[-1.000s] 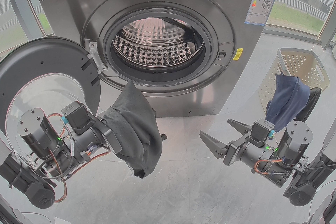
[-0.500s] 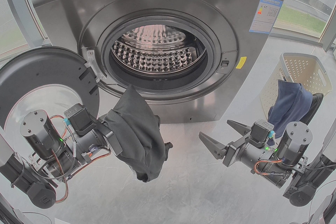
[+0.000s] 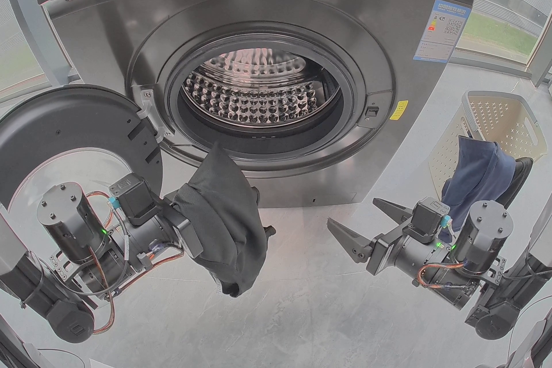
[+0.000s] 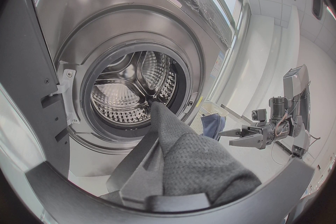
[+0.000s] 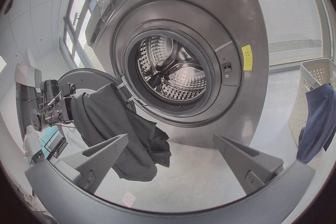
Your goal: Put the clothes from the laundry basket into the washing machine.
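My left gripper is shut on a dark grey garment, held up just below and in front of the washing machine's open drum. The cloth drapes over the fingers and hangs down toward the floor. The grey garment also hangs in front of the door in the right wrist view. My right gripper stands open and empty over the floor, to the right of the machine front. The laundry basket sits on the floor at the right, with a blue garment draped over its rim and a black one behind it.
The machine's round door is swung wide open to the left, close behind my left arm. Bare grey floor lies between the two arms. Windows run behind and beside the machine.
The whole head view has shifted, with the washing machine now larger and nearer, so the camera moved. The grey garment's hanging end swayed a little. Both grippers keep their states.
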Controlling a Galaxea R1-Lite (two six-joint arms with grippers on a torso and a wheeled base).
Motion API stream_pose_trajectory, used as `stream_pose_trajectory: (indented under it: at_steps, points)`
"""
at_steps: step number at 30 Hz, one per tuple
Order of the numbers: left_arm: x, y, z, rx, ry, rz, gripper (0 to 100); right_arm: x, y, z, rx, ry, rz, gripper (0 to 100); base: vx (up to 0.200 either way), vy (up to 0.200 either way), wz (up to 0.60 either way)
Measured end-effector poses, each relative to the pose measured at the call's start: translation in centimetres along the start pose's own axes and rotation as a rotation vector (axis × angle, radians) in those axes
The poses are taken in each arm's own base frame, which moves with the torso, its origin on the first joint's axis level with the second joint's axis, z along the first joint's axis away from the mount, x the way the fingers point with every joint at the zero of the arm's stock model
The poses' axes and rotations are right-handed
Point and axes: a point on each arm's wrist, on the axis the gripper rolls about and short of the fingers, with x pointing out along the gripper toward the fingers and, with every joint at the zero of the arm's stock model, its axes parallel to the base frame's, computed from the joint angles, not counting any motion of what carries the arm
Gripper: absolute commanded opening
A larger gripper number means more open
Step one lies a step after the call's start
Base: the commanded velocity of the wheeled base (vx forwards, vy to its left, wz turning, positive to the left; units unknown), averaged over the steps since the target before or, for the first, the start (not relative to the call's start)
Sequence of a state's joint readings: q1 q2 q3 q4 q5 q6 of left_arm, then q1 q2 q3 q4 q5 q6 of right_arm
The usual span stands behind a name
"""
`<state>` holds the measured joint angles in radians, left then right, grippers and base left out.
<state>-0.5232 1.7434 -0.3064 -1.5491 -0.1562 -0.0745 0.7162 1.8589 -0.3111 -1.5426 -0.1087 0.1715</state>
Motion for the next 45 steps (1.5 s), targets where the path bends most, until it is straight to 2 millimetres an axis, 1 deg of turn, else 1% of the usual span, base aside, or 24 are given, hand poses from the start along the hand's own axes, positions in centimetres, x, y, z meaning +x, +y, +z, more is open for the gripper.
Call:
stream_pose_trajectory:
  at_steps: [3,12,21,33,45]
  points:
    - [0.1,0.0,-0.1,0.001,0.003,0.000,0,0.0,0.0,0.0,0.000,0.001,0.000,100,0.000,0.000,0.00]
    - [0.2,0.0,-0.3,0.017,0.011,0.002,0,0.0,0.0,-0.1,0.001,0.005,0.002,100,0.200,0.000,0.00]
    - [0.3,-0.1,-0.6,0.031,0.021,-0.004,0,-0.5,0.1,-0.7,-0.003,0.036,0.005,100,0.000,0.000,0.00]
    - [0.4,-0.2,-0.5,0.033,0.017,-0.009,0,-0.9,0.4,-1.1,-0.007,0.062,0.020,100,0.200,0.000,0.00]
    - [0.9,-1.3,-1.1,0.026,0.035,-0.049,0,-1.3,0.9,-1.6,-0.010,0.085,0.046,100,0.000,0.000,0.00]
